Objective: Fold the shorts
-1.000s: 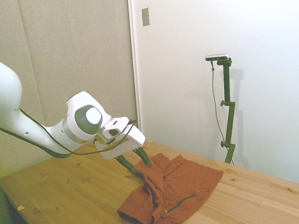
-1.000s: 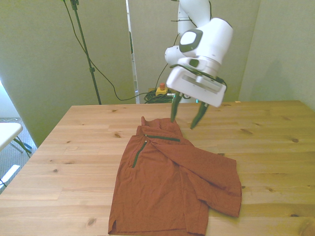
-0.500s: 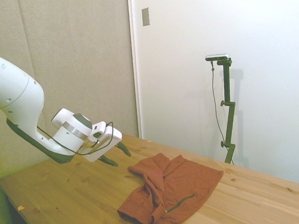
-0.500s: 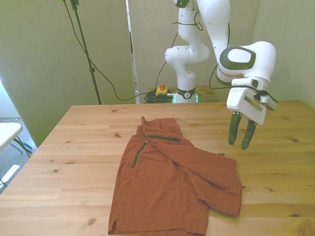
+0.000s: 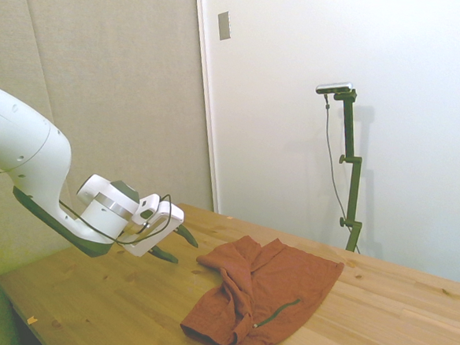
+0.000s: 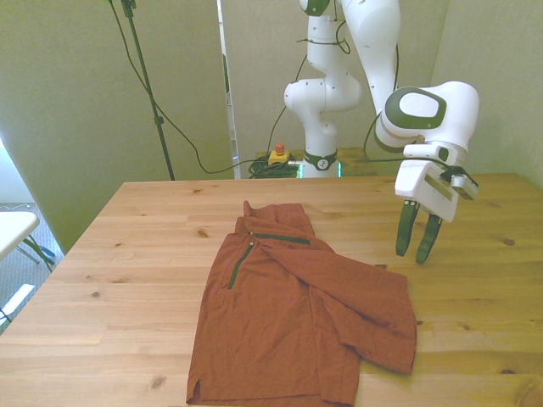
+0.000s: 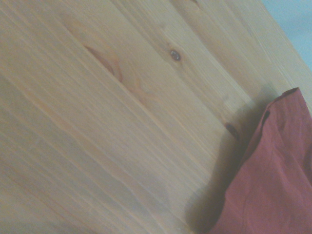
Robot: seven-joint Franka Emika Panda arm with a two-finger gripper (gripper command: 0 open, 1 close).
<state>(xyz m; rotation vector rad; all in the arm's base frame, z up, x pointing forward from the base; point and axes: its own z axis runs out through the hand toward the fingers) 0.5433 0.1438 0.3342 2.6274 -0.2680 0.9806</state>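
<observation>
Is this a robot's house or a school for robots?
Probably a robot lab. A white robot arm stands at a bare wooden table with rust-orange shorts, and cables trail on the floor by plain walls.

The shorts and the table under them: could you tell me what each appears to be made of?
The shorts look like soft woven cloth, matte rust-orange: they wrinkle and drape in folds, with a thin dark green trim. The table looks like light, pine-like wood planks with a smooth low-sheen finish: visible grain, knots and board seams.
</observation>
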